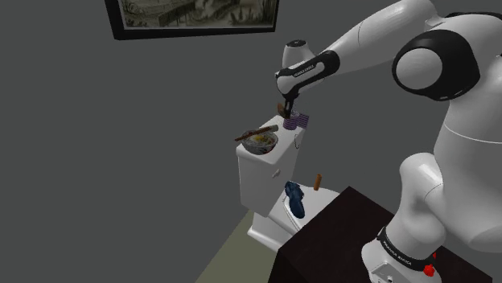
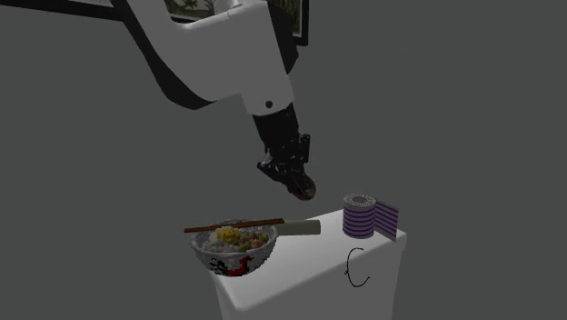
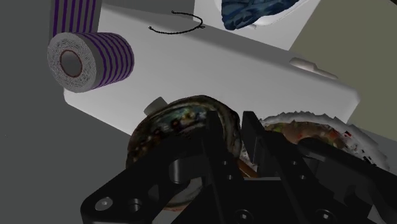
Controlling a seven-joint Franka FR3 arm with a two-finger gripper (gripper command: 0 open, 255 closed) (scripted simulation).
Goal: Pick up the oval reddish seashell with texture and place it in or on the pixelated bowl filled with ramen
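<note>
A dark, reddish-brown oval seashell with a mottled, shiny surface is clasped between the black fingers of my gripper. In the shoulder view the gripper hangs above the white toilet tank, with the shell in it. It is up and to that view's right of the ramen bowl. From the second exterior view the shell hangs a little above the tank lid, to the right of the bowl. Chopsticks lie across the bowl's rim.
A purple-striped toilet roll stands on the tank lid beside the gripper, also seen as the roll. A blue object lies on the toilet seat below. A small brown thing stands by the dark stand.
</note>
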